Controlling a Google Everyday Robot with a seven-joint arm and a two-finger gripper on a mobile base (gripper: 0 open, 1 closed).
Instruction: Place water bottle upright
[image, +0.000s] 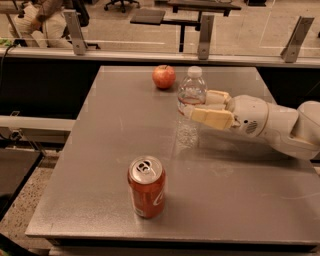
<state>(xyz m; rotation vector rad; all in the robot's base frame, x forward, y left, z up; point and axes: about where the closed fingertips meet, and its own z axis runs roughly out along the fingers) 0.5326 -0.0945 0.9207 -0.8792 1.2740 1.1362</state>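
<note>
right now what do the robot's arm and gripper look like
The gripper, over the right side of the table at the water bottle, has two blocky cream-tan fingers. Behind them the arm is smooth, rounded white casing with a small patch of dark dots on the wrist. No cables or lettering show.

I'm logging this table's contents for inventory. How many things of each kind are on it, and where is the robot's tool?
apple: 1
water bottle: 1
soda can: 1
Total: 3
The tool reaches in from the right over the table and is open around the upright water bottle.
</note>
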